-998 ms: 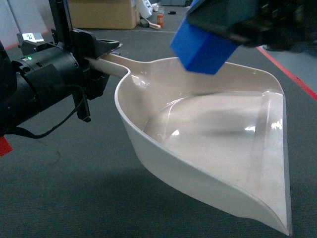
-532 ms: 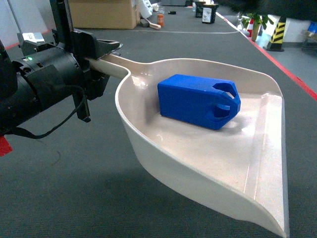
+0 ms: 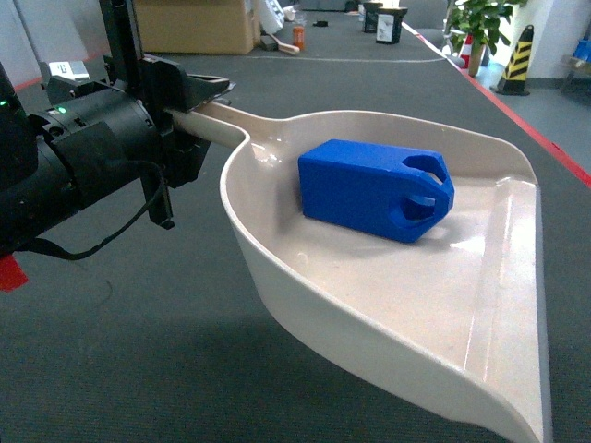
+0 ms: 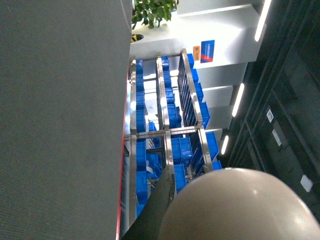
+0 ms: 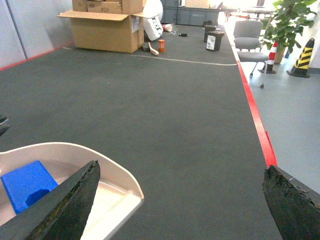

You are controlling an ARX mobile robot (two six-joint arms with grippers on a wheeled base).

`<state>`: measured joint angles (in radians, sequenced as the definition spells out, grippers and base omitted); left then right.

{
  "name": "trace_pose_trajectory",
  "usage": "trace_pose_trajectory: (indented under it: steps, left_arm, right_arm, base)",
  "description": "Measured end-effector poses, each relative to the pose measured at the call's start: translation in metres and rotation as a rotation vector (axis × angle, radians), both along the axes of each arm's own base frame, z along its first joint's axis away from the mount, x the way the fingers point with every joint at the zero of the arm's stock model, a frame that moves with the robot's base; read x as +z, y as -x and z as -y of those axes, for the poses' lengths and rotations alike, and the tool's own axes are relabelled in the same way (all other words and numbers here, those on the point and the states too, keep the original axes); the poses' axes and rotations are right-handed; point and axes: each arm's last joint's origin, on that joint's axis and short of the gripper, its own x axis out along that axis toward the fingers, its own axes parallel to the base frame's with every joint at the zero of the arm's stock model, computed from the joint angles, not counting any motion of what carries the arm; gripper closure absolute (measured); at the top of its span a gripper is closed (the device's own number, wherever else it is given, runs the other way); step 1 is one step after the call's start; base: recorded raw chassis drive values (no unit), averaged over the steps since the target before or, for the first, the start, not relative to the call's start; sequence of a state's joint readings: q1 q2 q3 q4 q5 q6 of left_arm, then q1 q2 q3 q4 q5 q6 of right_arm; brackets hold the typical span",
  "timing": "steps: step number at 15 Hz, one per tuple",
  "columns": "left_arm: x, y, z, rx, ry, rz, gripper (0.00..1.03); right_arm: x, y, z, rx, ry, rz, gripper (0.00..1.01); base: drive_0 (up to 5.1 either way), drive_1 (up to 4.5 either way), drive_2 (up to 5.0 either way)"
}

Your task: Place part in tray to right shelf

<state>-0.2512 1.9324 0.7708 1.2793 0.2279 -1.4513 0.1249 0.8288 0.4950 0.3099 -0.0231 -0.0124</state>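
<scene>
A broad, dark grey carpeted floor [image 3: 138,351] with a fine nubby weave stretches far back to a red boundary stripe [image 5: 255,117] on the right. Above it hangs the large cream-beige glossy plastic dustpan-shaped tray [image 3: 388,323], its raised sides curving smoothly down to a flat front lip at the near right, its long handle running left. The black left gripper [image 3: 185,115] is clamped on that handle, holding the tray clear of the floor. Inside, toward the far end of the pan, lies the small bright-blue blocky plastic part [image 3: 374,189], matte and sharp-edged, on its side with its notched, looped end facing right. The right gripper [image 5: 180,200] hangs spread wide with nothing between its rough dark fingers [image 5: 67,200], just beside the tray's rim.
</scene>
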Motion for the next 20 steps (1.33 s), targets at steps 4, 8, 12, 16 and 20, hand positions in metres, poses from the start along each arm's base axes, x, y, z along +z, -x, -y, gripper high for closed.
trace_pose_trajectory:
  steps: [4,8,12,16,20]
  left_arm:
    - [0.0005,-0.0007,-0.0029,0.013,0.001,0.002,0.91]
    - [0.0004,-0.0007,-0.0029,0.011,0.0,0.0,0.91]
    - [0.0008,-0.0005,-0.0022,0.009,0.001,0.001,0.91]
    - [0.0018,-0.0004,-0.0022,0.008,0.003,0.009,0.91]
    - [0.0013,-0.0005,-0.0023,0.01,0.001,0.004,0.91]
  right_arm:
    - [-0.0002,-0.0001,0.0001,-0.001,0.005,-0.001,0.03]
    - [-0.0001,-0.0001,0.0001,-0.001,0.007,-0.001,0.03]
    - [0.0002,0.0,0.0002,-0.001,0.007,0.002,0.03]
    - [0.0002,0.0,0.0002,-0.001,0.007,0.002,0.03]
    - [-0.0001,0.0,0.0002,-0.001,0.007,-0.001,0.03]
  base:
    - [3.7,-1.91,-1.9]
    - [5.0,-2.49,-2.5]
    - [5.1,-2.39,-2.4]
    - [5.1,-2.39,-2.4]
    - [5.0,-2.41,-2.4]
